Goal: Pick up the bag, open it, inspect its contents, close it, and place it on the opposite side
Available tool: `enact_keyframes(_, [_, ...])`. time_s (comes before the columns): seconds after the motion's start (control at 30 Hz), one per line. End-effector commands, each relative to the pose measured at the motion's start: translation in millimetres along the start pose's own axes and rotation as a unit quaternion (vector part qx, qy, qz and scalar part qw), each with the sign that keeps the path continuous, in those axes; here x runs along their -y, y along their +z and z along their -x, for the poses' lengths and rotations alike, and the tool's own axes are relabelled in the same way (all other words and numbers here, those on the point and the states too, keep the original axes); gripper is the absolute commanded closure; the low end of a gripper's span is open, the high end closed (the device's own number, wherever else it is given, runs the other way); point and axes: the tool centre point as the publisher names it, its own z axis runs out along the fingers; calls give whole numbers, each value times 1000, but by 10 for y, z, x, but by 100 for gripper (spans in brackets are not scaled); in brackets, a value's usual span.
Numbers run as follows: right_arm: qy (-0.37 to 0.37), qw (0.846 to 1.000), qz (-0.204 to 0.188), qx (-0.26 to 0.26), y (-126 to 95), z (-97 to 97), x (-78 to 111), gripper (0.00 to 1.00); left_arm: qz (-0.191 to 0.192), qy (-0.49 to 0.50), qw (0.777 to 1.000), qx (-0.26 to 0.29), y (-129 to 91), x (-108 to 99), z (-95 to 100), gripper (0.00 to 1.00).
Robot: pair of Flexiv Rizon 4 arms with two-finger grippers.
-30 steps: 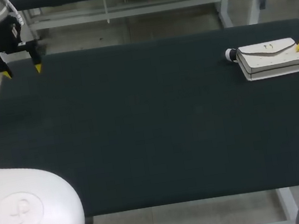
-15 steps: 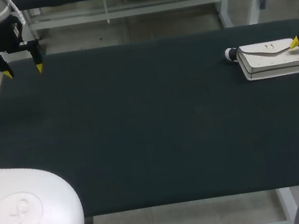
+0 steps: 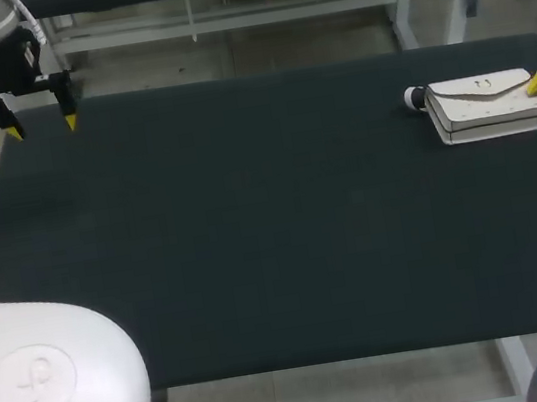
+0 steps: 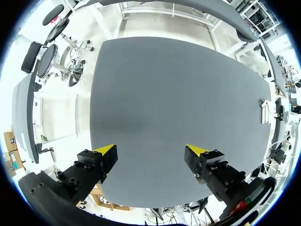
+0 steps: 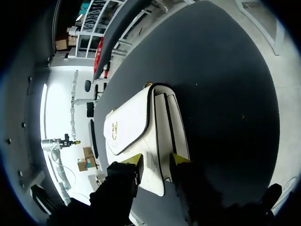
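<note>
bag [image 3: 485,106] | white, flap [image 3: 500,92] closed, small gold clasp [image 3: 483,84] seen on it | laid flat, long side across | found at the desk [image 3: 255,243] far right, near the back edge

The bag [image 3: 484,103] is white with thin dark edging and a small gold clasp on its flap. The table [image 3: 273,231] under it is a plain, very dark green-black. The left gripper [image 3: 39,127] is black with bright yellow tips.
</note>
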Motion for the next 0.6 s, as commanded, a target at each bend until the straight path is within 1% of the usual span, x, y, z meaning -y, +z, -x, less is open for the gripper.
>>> enact_keyframes(0.03, [-1, 1000, -28, 1, -32, 14, -57, 73, 0, -1, 1000, 1, -2, -5, -6, 0])
enact_keyframes(0.1, [-1, 1000, -29, 3, -43, 21, -64, 100, 0, -1, 1000, 1, -2, -5, -6, 0])
enact_keyframes(0.23, [4, 1000, -16, -10, -47, 15, -126, 100, 0, -1, 1000, 1, -2, -5, -6, 0])
enact_keyframes(0.43, [12, 999, 17, -41, -61, -8, -338, 100, 0, -1, 1000, 1, -2, -5, -6, 0])
enact_keyframes(0.53, [19, 998, 36, -50, -85, -4, -450, 100, 0, -1, 1000, 1, -2, -5, -6, 0])
enact_keyframes(0.6, [24, 998, 47, -46, -100, 6, -508, 100, 0, -1, 1000, 1, -2, -5, -6, 0])
